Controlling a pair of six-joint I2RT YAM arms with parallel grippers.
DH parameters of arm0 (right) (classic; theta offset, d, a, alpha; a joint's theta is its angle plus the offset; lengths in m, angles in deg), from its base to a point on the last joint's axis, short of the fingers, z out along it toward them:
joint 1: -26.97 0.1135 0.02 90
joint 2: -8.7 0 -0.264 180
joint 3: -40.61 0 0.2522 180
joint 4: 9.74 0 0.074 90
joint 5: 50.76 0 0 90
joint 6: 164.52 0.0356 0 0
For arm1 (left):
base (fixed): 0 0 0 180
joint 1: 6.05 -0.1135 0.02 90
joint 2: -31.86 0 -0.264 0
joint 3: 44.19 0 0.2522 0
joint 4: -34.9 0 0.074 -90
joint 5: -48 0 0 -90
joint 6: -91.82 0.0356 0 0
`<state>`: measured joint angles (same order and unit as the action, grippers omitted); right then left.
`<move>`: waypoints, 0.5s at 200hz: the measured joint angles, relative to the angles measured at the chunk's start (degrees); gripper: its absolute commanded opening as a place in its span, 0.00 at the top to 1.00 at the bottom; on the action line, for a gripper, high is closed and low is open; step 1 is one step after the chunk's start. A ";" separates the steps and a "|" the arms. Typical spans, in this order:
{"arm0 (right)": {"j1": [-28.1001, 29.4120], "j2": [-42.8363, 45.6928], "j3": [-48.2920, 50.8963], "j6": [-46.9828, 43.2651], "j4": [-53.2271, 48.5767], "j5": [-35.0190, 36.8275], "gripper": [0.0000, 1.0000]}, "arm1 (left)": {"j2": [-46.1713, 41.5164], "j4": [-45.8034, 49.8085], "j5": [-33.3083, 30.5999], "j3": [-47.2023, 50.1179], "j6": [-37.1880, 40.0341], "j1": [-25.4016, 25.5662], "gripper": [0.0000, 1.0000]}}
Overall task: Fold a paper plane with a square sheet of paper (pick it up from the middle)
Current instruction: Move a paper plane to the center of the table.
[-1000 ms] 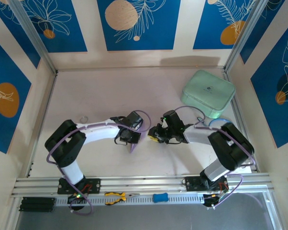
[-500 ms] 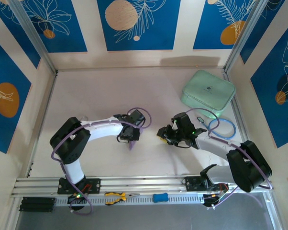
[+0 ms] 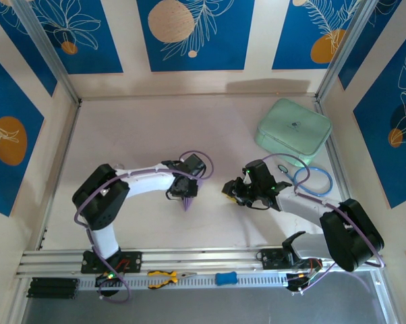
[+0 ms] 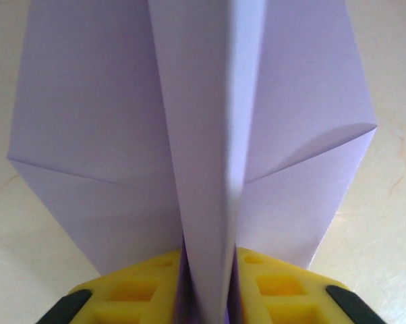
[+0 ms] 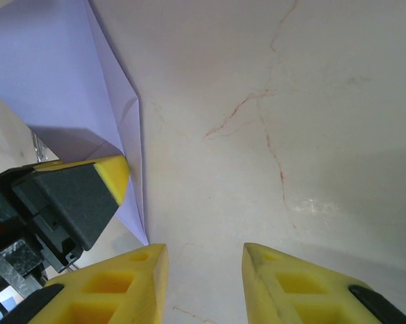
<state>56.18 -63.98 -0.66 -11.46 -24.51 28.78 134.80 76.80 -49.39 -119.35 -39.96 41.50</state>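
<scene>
The paper plane (image 3: 187, 204) is a pale lavender dart lying on the table with its tip toward the near edge. Its wings spread wide in the left wrist view, and its raised centre fold (image 4: 203, 169) runs between my left gripper's yellow fingers. My left gripper (image 3: 185, 192) (image 4: 208, 260) stands over it, jaws slightly parted, with thin shadowed strips on each side of the fold. My right gripper (image 3: 228, 189) (image 5: 204, 260) hovers open over bare table just right of the plane (image 5: 61, 81), with nothing between its fingers. The left gripper's finger (image 5: 75, 196) shows beside it.
A mint-green rounded case (image 3: 294, 131) sits at the back right. A blue cable ring (image 3: 313, 181) lies near the right arm. Yellow-handled pliers (image 3: 164, 277) and a small blue object (image 3: 226, 277) rest on the front rail. Metal frame posts line both sides.
My left jaws have parted a little around the plane's centre fold. The right gripper drew back to the right, away from the plane, and its arm swung outward, then held still.
</scene>
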 measured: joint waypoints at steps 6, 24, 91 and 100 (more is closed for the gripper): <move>-0.04 0.17 0.00 -0.24 -0.17 0.00 0.65 | 0.37 -0.07 -0.26 -0.37 -0.52 0.02 0.69; -0.50 1.31 0.00 -1.03 -1.18 0.00 0.64 | 1.16 -0.46 -0.90 -1.14 -1.90 0.20 0.65; -5.40 9.53 1.36 -3.48 -4.39 -0.94 0.62 | 4.09 0.48 -5.79 -4.85 -6.10 1.77 0.58; -6.16 10.78 1.99 -3.76 -4.79 -1.20 0.61 | 4.17 0.48 -6.19 -4.98 -6.45 1.92 0.57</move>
<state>50.01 -53.21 1.33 -15.22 -29.30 27.58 138.97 77.28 -55.58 -124.34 -46.40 43.43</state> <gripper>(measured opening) 0.377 0.421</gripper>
